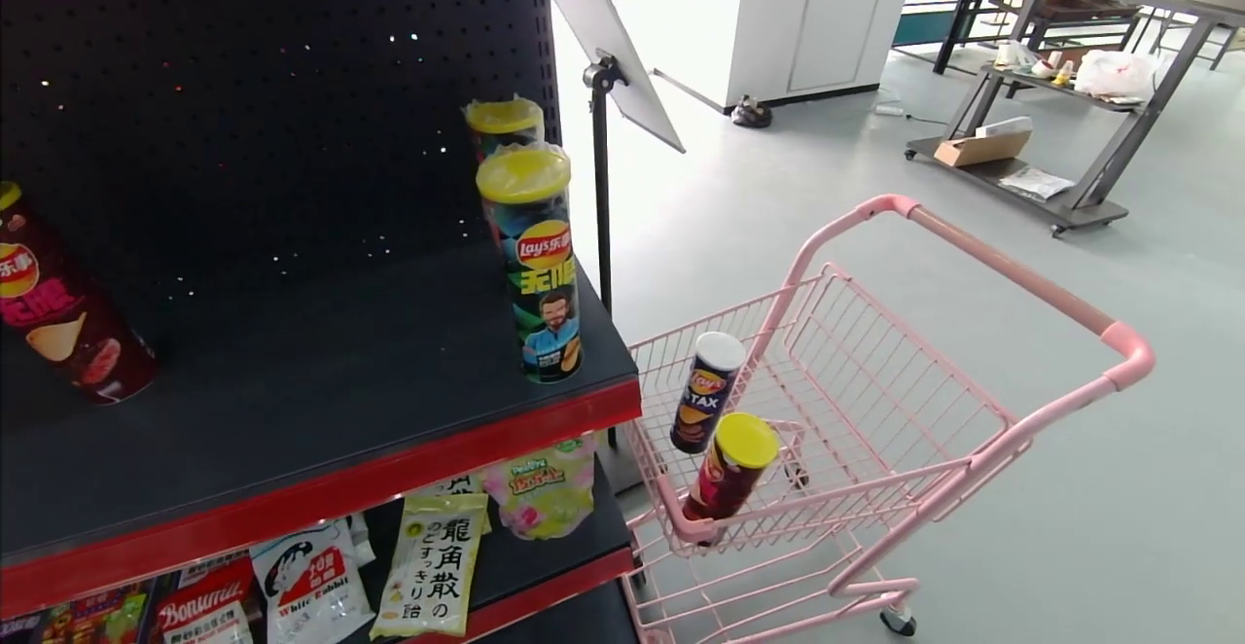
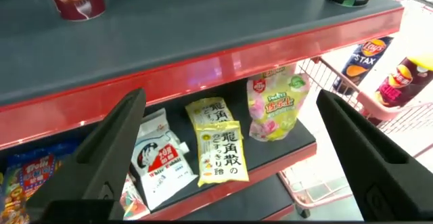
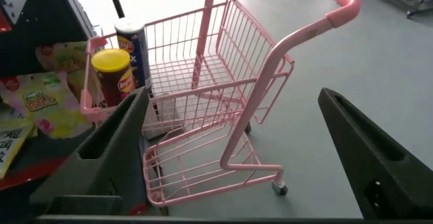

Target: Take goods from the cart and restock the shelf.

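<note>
Cart [image 1: 1012, 286]: pink wire, standing on the grey floor [image 1: 827, 177] just beside the right end of the shelf, handle on the side away from it.
Goods in cart: two tall cans, leaning in the basket corner nearest the shelf.
White-lidded can [image 1: 707, 391]: dark label with a yellow-and-red emblem near the top and pale lettering below it.
Yellow-lidded can [image 1: 731, 469]: dark red label with a round yellow-and-red emblem; close against the white-lidded can, contact not clear.
Shelf [image 1: 389, 474]: black boards with red front edges, black perforated back panel.
Upper board, right end: portrait can [image 1: 537, 265], upright near the front edge, yellow lid, dark label with a round emblem, yellow characters and a picture of a bearded man; rear can [image 1: 503, 124] just behind it, also yellow-lidded, label mostly hidden.
Upper board, left end: dark red can [image 1: 58, 313], well apart from the other two, with pink lettering and a picture of a crisp.
Lower board: green-and-pink pouch [image 1: 543, 488], yellow packet [image 1: 433, 566] with large black characters, white packet [image 1: 311, 581] with a red patch, side by side.
Left tool [image 2: 231, 97]: fingers spread wide, nothing between them, in front of the lower board and facing the packets.
Right tool [image 3: 231, 92]: fingers spread wide, holding nothing, over the floor near the cart and facing its basket.
</note>
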Controlling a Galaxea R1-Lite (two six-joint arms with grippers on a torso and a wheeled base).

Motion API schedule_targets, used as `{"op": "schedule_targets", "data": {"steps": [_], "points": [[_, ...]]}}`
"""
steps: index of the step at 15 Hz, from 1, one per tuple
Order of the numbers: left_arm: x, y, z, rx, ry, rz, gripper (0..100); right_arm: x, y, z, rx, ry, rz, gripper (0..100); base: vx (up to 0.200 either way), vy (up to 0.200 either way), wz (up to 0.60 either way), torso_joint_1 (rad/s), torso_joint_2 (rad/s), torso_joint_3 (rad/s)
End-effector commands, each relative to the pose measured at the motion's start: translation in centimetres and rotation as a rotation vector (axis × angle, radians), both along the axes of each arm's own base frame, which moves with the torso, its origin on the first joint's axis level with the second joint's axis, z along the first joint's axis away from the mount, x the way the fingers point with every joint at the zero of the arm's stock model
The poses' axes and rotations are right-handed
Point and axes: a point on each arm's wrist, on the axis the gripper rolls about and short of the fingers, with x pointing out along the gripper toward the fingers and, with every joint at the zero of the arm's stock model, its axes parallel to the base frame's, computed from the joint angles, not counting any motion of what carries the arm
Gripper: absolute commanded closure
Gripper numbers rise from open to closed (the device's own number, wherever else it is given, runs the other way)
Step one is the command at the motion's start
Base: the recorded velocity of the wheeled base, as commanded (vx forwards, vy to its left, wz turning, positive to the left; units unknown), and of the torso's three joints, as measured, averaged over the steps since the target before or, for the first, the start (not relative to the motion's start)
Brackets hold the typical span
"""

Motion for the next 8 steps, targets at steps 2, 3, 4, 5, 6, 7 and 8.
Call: {"op": "schedule_targets", "data": {"steps": [2, 3, 4, 5, 6, 7, 8], "points": [[0.0, 0.0, 0.0, 0.0, 0.001, -0.002, 0, 0.0, 0.0, 0.0, 0.001, -0.001, 0.0, 0, 0.0, 0.0, 0.0, -0.141, 0.36, 0.212], [0.0, 0.0, 0.0, 0.0, 0.001, 0.0, 0, 0.0, 0.0, 0.0, 0.001, -0.001, 0.0, 0, 0.0, 0.0, 0.0, -0.139, 0.36, 0.212], [0.0, 0.0, 0.0, 0.0, 0.001, 0.0, 0, 0.0, 0.0, 0.0, 0.001, -0.001, 0.0, 0, 0.0, 0.0, 0.0, -0.129, 0.36, 0.217], [0.0, 0.0, 0.0, 0.0, 0.001, 0.0, 0, 0.0, 0.0, 0.0, 0.001, -0.001, 0.0, 0, 0.0, 0.0, 0.0, -0.134, 0.36, 0.227], [0.0, 0.0, 0.0, 0.0, 0.001, -0.002, 0, 0.0, 0.0, 0.0, 0.001, -0.001, 0.0, 0, 0.0, 0.0, 0.0, -0.139, 0.36, 0.246], [0.0, 0.0, 0.0, 0.0, 0.001, 0.0, 0, 0.0, 0.0, 0.0, 0.0, 0.0, 0.0, 0, 0.0, 0.0, 0.0, -0.149, 0.39, 0.246], [0.0, 0.0, 0.0, 0.0, 0.001, 0.0, 0, 0.0, 0.0, 0.0, 0.0, 0.0, 0.0, 0, 0.0, 0.0, 0.0, -0.154, 0.37, 0.232]]}}
